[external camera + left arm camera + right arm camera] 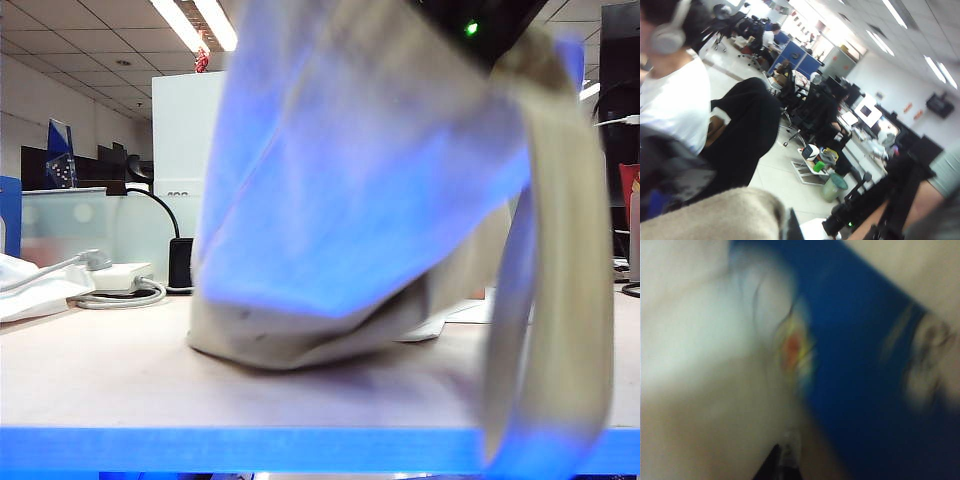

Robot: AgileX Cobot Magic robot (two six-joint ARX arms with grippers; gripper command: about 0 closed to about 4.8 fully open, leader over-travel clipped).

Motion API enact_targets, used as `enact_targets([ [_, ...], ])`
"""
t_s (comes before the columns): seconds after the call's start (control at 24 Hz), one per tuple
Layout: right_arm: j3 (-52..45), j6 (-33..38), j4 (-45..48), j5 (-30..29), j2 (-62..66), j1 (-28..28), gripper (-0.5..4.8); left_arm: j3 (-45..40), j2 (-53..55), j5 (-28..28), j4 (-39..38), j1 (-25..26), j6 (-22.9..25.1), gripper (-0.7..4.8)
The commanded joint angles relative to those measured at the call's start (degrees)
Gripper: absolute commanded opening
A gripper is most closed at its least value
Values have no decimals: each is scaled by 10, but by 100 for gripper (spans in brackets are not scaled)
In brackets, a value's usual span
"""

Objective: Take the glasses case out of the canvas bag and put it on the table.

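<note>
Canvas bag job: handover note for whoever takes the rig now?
Left gripper: not in any view, reads shut; its wrist camera sees only a beige fold of the canvas bag and the office.
Right gripper: shut, inside the bag by its blurred wrist view, close to a blue surface, probably the glasses case; grip unconfirmed.
Bag is lifted, its bottom still on the table.
Done: bag raised.
Left: pull the case out and set it on the table.
</note>
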Motion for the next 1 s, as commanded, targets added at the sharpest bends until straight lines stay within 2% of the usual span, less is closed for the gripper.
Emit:
enact_targets([
  [0.04, 86, -5, 55, -7, -19, 17, -6, 9, -19, -3, 32, -3, -3, -5],
  [0.08, 112, -5, 59, -20, -18, 17, -6, 9, -20, -8, 32, -3, -10, -5],
  [0.13, 131, 0, 102, -22, -11, 17, -6, 9, -20, -10, 32, -3, -30, -5],
  [0.21, 132, 0, 110, -24, 8, 11, -6, 9, -20, -11, 32, -14, -41, -5],
  [0.29, 132, 0, 55, -33, 70, 7, -6, 9, -27, -59, 35, -93, -68, -5],
  [0.38, 133, 1, 57, -33, 72, 13, -6, 9, -30, -96, 134, -150, -174, -5],
  [0.42, 139, 22, 78, -41, 59, 21, -6, 10, -29, -150, 287, -186, -289, -5],
  [0.46, 145, 45, 94, -56, 55, 29, -6, 10, -30, -174, 332, -183, -328, -5],
  [0.5, 150, 47, 109, -71, 55, 36, -6, 10, -32, -179, 328, -179, -347, -5],
  [0.54, 151, 42, 135, -63, 64, 53, -6, 10, -36, -176, 275, -180, -332, -5],
  [0.63, 151, 43, 137, -63, 101, 61, -6, 9, -33, -156, 240, -181, -331, -5],
  [0.71, 151, 40, 83, -59, 120, 64, -6, 9, -34, -137, 234, -181, -335, -5],
  [0.79, 151, 21, 80, -60, 97, 78, -5, 9, -34, -126, 214, -181, -336, -5],
  [0.88, 151, -38, 97, -56, 73, 99, 42, 9, -34, -123, 138, -181, -308, -5],
  [0.92, 151, -74, 104, -55, 72, 104, 99, 9, -34, -123, 111, -181, -299, -5],
  [0.96, 151, -121, 108, -55, 73, 106, 222, 9, -34, -124, 79, -181, -291, -5],
  [1.0, 151, -127, 108, -58, 74, 104, 221, 9, -34, -122, 65, -181, -291, -5],
])
